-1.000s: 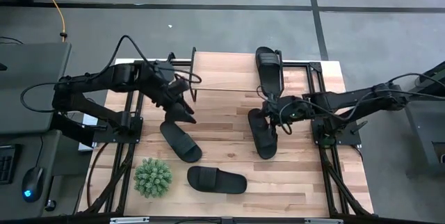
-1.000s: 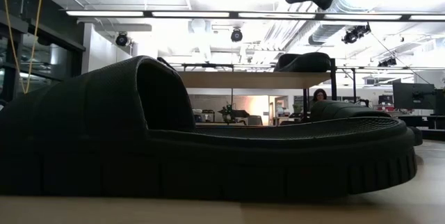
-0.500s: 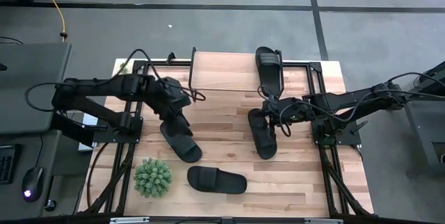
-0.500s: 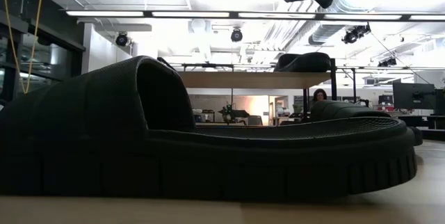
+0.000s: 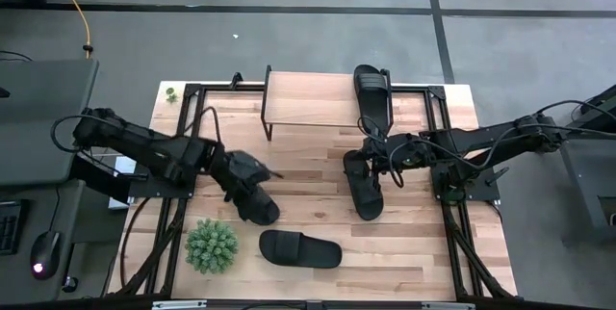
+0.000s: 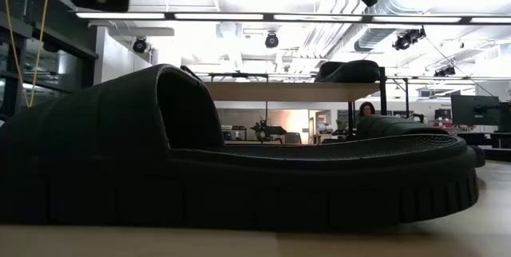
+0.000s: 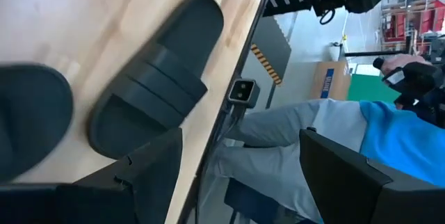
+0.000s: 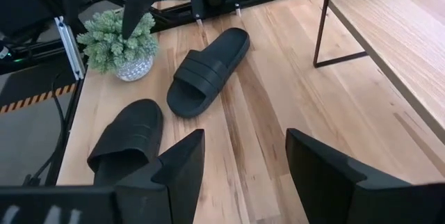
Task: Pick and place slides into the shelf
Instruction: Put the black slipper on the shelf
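Observation:
Four black slides show in the high view. One lies on the light wood shelf (image 5: 308,98) at its right end (image 5: 372,93). One lies sole-down on the table right of centre (image 5: 364,187), one left of centre (image 5: 252,199) and one near the near edge (image 5: 300,249). My left gripper (image 5: 252,171) hangs open above the left-of-centre slide (image 7: 28,120); its wrist view also shows the near slide (image 7: 156,95). My right gripper (image 5: 377,161) hovers open over the far end of the right slide. In the low view both arms show only at the top.
A small potted plant (image 5: 212,245) stands near the table's near-left corner, beside the near slide (image 8: 128,137). The shelf (image 8: 389,22) stands on thin black legs at the far edge. A person in a blue shirt (image 7: 389,147) sits beyond the near edge. Black frame rails run along both table sides.
My left gripper has moved from beside the shelf's left end toward the table's near edge, and now hangs over the left-of-centre slide; in the low view its arm has come down into the picture's top left. The slides have not moved.

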You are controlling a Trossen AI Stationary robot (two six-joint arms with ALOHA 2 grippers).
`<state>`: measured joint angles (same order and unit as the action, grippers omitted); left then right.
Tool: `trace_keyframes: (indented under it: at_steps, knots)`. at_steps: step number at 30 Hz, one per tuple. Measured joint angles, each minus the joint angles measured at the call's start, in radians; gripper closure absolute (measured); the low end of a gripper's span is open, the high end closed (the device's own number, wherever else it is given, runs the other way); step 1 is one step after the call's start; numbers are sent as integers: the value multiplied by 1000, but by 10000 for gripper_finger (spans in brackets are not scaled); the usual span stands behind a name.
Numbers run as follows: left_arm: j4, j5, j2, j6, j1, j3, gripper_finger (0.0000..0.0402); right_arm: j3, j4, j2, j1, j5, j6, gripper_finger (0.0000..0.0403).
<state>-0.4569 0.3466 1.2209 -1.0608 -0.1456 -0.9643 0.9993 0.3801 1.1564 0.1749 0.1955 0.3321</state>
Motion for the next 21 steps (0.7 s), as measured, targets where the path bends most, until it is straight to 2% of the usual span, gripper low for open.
trace_keyframes:
  at_steps: [8,16,21]
  knots:
    - [171,-76,0,-108,-84,138,131,0,0,0,0,-2,0,210]
    - [510,-135,0,-223,-99,341,131,0,-9,0,0,-19,0,210]
    - [612,-158,0,-278,-99,440,131,0,-11,0,0,-35,0,210]
